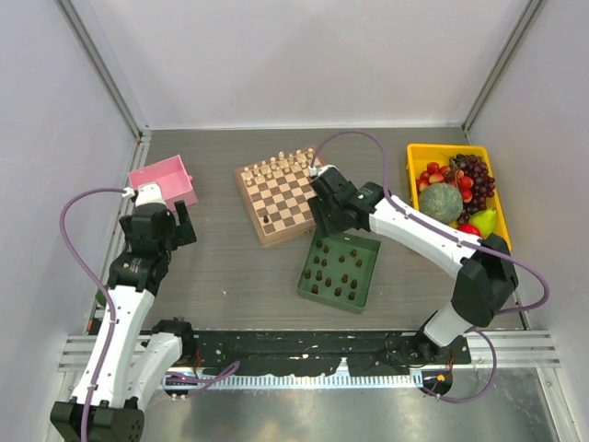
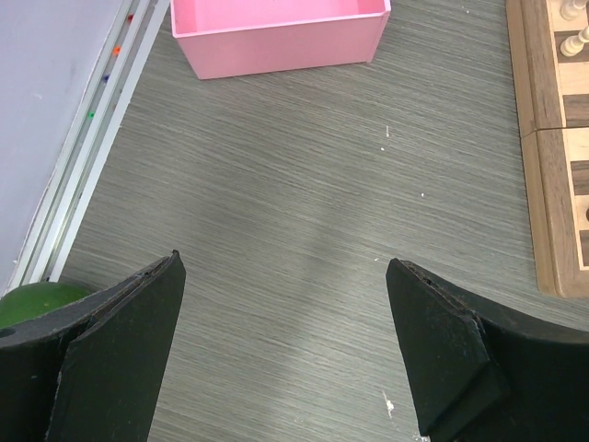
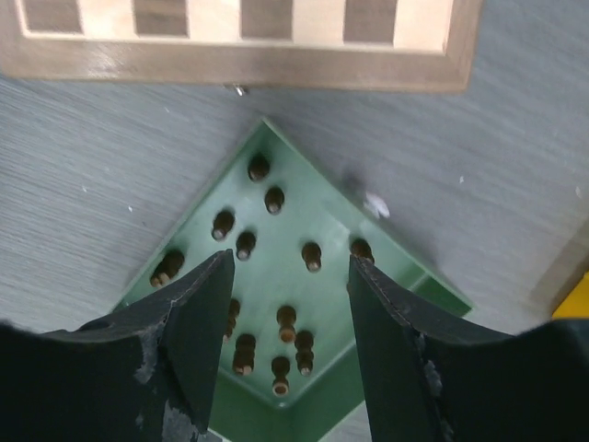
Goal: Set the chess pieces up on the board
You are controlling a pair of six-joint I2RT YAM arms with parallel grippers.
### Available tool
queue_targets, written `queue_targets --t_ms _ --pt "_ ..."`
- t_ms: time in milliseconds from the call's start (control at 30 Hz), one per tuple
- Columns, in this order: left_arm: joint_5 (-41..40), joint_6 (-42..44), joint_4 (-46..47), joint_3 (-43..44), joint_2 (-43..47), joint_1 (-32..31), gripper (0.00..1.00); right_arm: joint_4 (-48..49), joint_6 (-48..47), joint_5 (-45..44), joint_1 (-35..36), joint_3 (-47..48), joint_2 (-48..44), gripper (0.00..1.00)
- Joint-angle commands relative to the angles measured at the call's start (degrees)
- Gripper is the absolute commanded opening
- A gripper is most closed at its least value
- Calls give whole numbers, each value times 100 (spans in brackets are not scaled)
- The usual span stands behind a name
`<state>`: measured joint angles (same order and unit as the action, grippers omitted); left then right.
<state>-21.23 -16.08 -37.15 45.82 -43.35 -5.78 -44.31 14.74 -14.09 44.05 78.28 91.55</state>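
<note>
The board (image 1: 276, 238) lies at the centre back, with one dark chess piece (image 1: 267, 222) standing near its front edge and pale chessmen (image 1: 285, 164) along its far side. Several more dark chess pieces (image 3: 313, 256) stand in the green tray (image 3: 313, 161) just in front of the board's right corner. My right gripper (image 3: 290, 258) hovers over that tray (image 1: 373, 276), open, with nothing between its fingers. My left gripper (image 2: 285, 261) hangs wide open over bare table, left of the board (image 2: 549, 184) and in front of the pink box.
A pink box (image 1: 166, 178) sits at the back left, close to my left gripper (image 1: 181, 221). A yellow bin (image 1: 413, 189) of fruit stands at the back right, beside my right arm. White walls close in the table on three sides.
</note>
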Motion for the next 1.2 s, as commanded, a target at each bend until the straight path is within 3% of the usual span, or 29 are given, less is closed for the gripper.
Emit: queue_targets --t_ms 0,267,633,1167 --pt "-39 8 76 67 -15 -2 99 467 459 265 -72 -496 -620 56" --pt "-56 8 49 76 -42 -2 99 757 653 608 -81 -920 -314 45" --pt "-39 17 58 67 -42 -2 99 1214 635 828 -335 -1095 345 38" --pt "-30 26 41 93 -103 -2 99 1593 582 1207 -503 -1280 715 36"
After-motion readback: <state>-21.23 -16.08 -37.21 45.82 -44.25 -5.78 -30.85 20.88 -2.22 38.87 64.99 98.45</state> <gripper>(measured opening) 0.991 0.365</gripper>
